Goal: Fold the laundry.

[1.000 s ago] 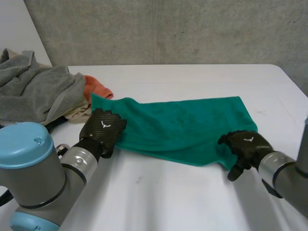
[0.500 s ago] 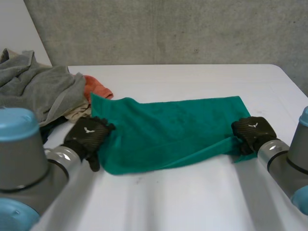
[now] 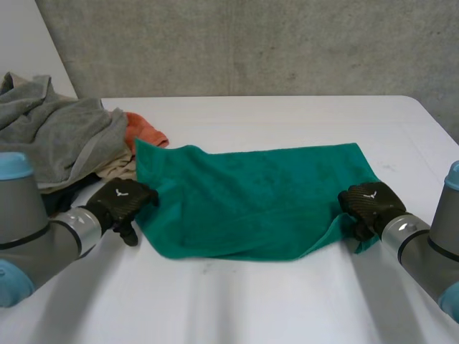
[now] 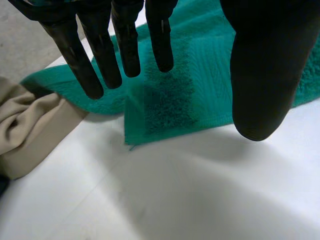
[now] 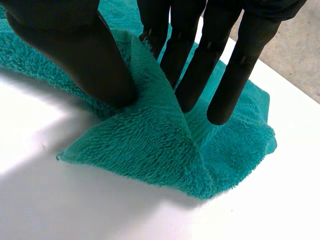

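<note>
White table (image 3: 272, 301): green towel (image 3: 251, 201) is spread flat across the middle, its near right corner turned over. Laundry heap at the far left edge: grey towel (image 3: 57, 136) on top, orange cloth (image 3: 143, 131) sticking out beside it, beige cloth (image 3: 118, 170) on the heap's near side, right beside the green towel's left edge.

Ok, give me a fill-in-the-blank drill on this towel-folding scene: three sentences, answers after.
1. The right hand pinches the green terry towel at a near corner between its fingers and ____.
2. The left hand, fingers straight over the towel's other near corner, holds ____.
3. The crumpled cloth between the grey towel heap and the green towel is ____ in colour.
Missing words: thumb; nothing; beige.
</note>
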`<state>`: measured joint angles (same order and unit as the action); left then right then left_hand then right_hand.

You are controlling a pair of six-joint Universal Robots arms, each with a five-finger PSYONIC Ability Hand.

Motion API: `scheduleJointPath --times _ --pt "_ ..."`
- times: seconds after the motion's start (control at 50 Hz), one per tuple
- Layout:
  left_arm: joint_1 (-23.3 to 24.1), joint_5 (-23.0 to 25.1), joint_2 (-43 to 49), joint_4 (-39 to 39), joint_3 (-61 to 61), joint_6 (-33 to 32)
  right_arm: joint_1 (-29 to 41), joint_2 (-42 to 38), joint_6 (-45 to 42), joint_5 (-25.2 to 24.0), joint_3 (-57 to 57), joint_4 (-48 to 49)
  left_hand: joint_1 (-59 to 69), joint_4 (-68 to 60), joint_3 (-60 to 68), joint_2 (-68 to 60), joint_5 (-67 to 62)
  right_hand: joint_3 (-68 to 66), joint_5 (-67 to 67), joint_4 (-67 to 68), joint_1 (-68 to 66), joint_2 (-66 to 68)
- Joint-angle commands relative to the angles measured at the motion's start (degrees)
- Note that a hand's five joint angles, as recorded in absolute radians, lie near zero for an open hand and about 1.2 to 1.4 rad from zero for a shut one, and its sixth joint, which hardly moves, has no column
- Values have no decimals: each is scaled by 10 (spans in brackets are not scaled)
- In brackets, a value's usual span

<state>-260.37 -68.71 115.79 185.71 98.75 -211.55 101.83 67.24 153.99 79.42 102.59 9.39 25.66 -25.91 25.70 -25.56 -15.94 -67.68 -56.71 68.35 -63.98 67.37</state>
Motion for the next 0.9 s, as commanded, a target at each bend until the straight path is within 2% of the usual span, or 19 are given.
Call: scheduleJointPath --times 0.02,0.16,0.26,0.42,0.44,0.5,0.74,0.76,0.78,0.9 --pt "21 5 27 11 -22 -13 -1 0 -2 -1 4 1 47 -45 47 -48 -45 -123 -133 116 -160 126" --pt "39 -3 49 25 -41 -13 1 0 -3 -1 9 4 51 -48 50 -52 -48 -123 -133 116 -160 126" --pt "47 -13 65 28 -55 -15 1 0 -6 -2 11 5 106 -104 106 -107 -103 -123 -133 116 -160 126" --pt "57 -19 85 32 -79 -17 2 0 -10 -2 16 5 323 -320 323 -324 -320 -123 -133 116 -160 126" --pt "59 -21 89 33 -82 -18 2 0 -11 -2 14 5 416 -414 416 -418 -414 -123 -133 116 -160 126" --pt "60 -27 89 33 -86 -21 2 2 -11 -2 13 5 543 -541 543 -544 -540 -123 -133 116 -160 126" --pt "60 -45 5 26 -39 -12 -6 32 -14 -6 -13 -26 543 -541 543 -544 -541 -123 -133 116 -160 126" --pt "60 -42 -5 28 -30 -9 -5 34 -15 -11 -14 -33 349 -346 348 -350 -346 -123 -133 116 -160 126" --pt "60 -40 -6 29 -25 -10 -5 34 -15 -14 -14 -36 260 -258 260 -261 -257 -123 -133 116 -160 126" --pt "59 -24 16 29 -18 -21 -4 28 -16 -28 -12 -38 189 -186 189 -190 -186 -123 -133 116 -160 126"
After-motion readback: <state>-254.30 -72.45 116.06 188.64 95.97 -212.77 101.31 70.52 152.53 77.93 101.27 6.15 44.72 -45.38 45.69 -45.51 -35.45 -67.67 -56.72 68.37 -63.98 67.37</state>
